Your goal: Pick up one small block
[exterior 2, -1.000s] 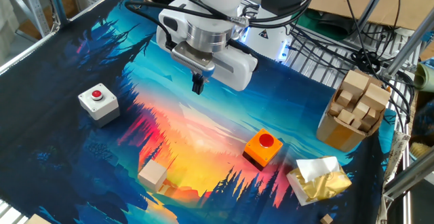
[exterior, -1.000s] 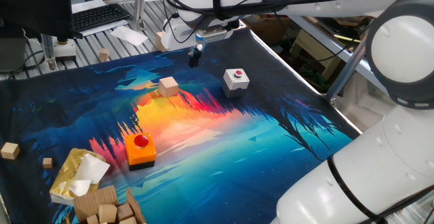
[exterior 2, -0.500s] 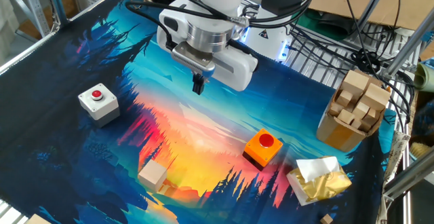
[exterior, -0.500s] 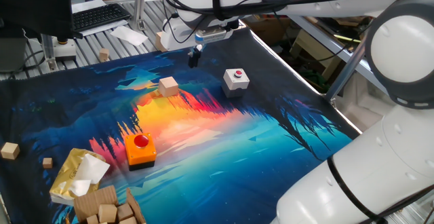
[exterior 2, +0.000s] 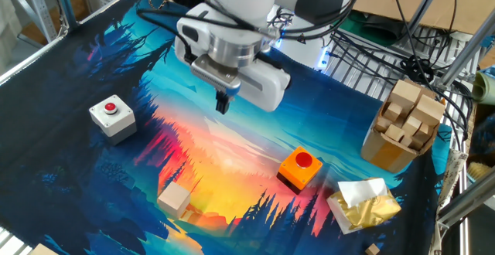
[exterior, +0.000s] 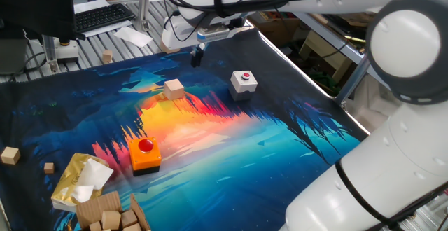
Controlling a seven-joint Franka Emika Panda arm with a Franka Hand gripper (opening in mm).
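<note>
The small block [exterior: 173, 88] is a pale tan wooden cube lying on the colourful mat, left of the white red-button box [exterior: 243, 81]. It also shows in the other fixed view [exterior 2: 174, 200] near the front edge. My gripper [exterior: 197, 57] hangs in the air above the mat's far part, behind and to the right of the block, well apart from it. In the other fixed view the gripper [exterior 2: 223, 104] has its fingers together and holds nothing.
An orange box with a red button [exterior: 145, 155] sits at the front. A yellow-and-white packet [exterior: 79, 180] and a cardboard holder of browner cubes [exterior 2: 402, 124] stand at the mat's end. Tiny wooden cubes [exterior: 10, 155] lie on the mat's left.
My gripper has shifted slightly toward the block's side. The block and the boxes have not moved.
</note>
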